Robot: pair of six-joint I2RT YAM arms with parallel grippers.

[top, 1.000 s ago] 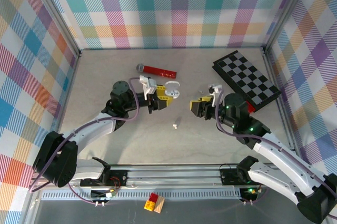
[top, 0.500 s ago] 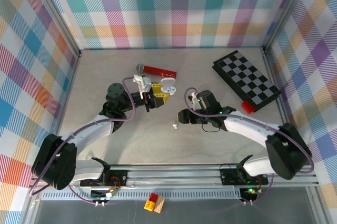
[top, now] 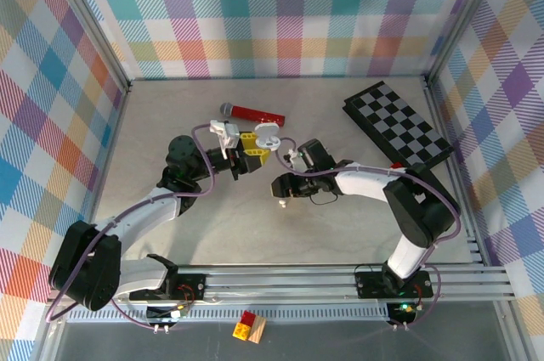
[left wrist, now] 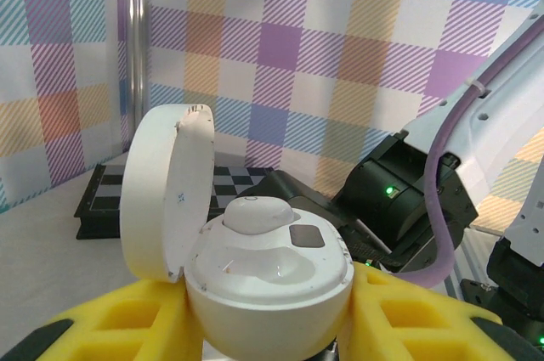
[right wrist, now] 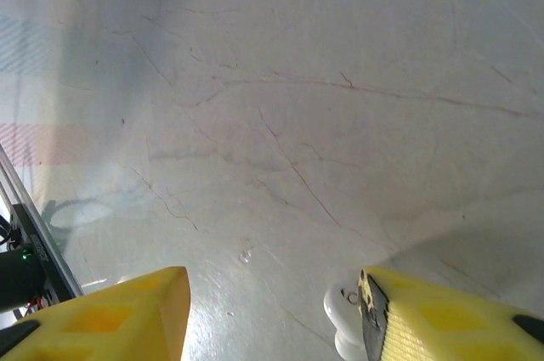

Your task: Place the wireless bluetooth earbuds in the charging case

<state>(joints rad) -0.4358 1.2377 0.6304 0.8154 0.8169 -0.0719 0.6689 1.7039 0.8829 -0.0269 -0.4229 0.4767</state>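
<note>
Lying at inner edge of right fingers (right wrist: 450, 318): earbud (right wrist: 342, 329); bare table (right wrist: 297, 123) ahead.

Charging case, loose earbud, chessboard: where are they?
charging case (left wrist: 268, 280), left wrist view, on its white base.
loose earbud (right wrist: 341, 316), right wrist view, on its white body.
chessboard (top: 398, 126), top external view, on its middle.

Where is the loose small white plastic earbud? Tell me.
In the right wrist view, the white earbud lies on the table between the right gripper's yellow fingers.

A lab test cell. Plaid panels (top: 280, 13) box in a grey tabletop (top: 223, 227) edged by an aluminium rail (top: 280, 277).
</note>
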